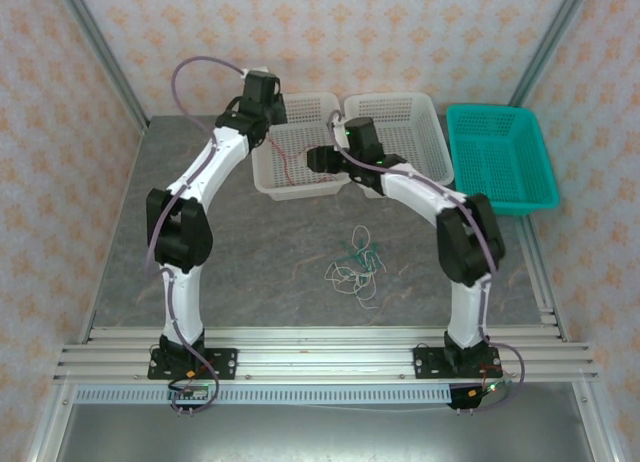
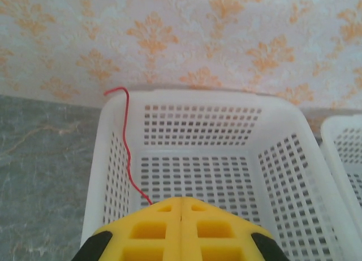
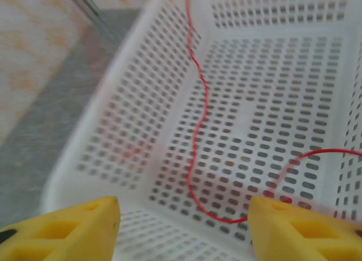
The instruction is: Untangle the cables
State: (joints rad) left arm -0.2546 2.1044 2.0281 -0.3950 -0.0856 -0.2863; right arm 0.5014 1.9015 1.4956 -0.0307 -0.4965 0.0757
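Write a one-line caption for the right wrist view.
Right arm's open yellow fingers hover over the white basket, a red cable snaking across its floor.

The wallpaper [image 1: 400,32] across the top of the overhead frame is pale cream-pink with a repeating orange floral motif. The surface [image 1: 270,252] is mottled grey, veined like stone. In the upper middle, one white basket [image 1: 290,187] and a second white basket [image 1: 410,122] are perforated with a grid of small slots. A teal basket [image 1: 497,110] at upper right has the same slotted pattern.

The left arm [image 1: 215,162] and right arm [image 1: 415,192] are white with black joints, and lilac cables [image 1: 207,59] trail from them. At frame centre lie a green wire [image 1: 355,247] and a whitish wire [image 1: 345,275]. The red wire [image 3: 195,131] is bright against white mesh. The left claw [image 2: 181,201] is yellow with black lower corners. The right claw [image 3: 184,216] is yellow.
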